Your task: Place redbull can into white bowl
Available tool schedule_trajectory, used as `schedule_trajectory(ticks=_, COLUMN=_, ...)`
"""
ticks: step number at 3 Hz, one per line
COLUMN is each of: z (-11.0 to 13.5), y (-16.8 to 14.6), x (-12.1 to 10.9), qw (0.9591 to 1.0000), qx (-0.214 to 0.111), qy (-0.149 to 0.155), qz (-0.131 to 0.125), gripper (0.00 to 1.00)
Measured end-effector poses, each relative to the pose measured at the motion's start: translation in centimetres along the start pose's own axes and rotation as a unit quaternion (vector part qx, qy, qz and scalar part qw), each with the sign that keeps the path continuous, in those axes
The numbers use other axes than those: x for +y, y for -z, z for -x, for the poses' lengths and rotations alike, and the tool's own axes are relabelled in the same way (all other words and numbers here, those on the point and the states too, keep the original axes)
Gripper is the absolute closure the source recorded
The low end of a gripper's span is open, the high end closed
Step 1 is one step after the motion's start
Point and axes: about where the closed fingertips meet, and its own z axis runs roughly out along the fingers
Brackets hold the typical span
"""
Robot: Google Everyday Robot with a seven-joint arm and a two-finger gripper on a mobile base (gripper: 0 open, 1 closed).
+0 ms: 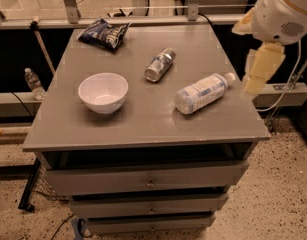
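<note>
Four things lie on a grey table (pixel 143 126) seen from above and in front, in the single camera view. The redbull can (pixel 160 64) lies on its side near the middle, its shiny end turned toward the near left, so it rests stably but could roll if nudged. The white bowl (pixel 104 101) stands upright and empty to the near left of the can, well apart from it, its open mouth ready to take the can. A clear plastic bottle (pixel 202 92) lies on its side to the near right of the can, cap pointing right, and a dark snack bag (pixel 105 33) sits at the far left corner. The gripper (pixel 259 74), cream-coloured, hangs from the white arm beyond the table's right edge, above the floor and clear of everything; it is open, and it holds nothing. By my judgement the reach for the can is under way. Drawers (pixel 148 181) sit beneath the tabletop.
</note>
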Motion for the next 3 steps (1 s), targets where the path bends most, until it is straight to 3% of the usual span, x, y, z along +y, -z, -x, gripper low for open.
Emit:
schedule_trajectory(ticks=1, z=1.2, y=-0.9, x=-3.4, qw=0.9995, qx=-0.02, qy=0.019, qz=-0.012, gripper=0.0)
schedule_trajectory(ticks=2, z=4.5, y=-3.3, x=-8.3, qw=0.9973, qx=-0.054, qy=0.035, qz=-0.034, gripper=0.0)
schedule_trajectory(ticks=3, z=4.5, y=-3.3, x=-8.3, qw=0.9973, qx=-0.054, qy=0.035, qz=-0.034, gripper=0.0)
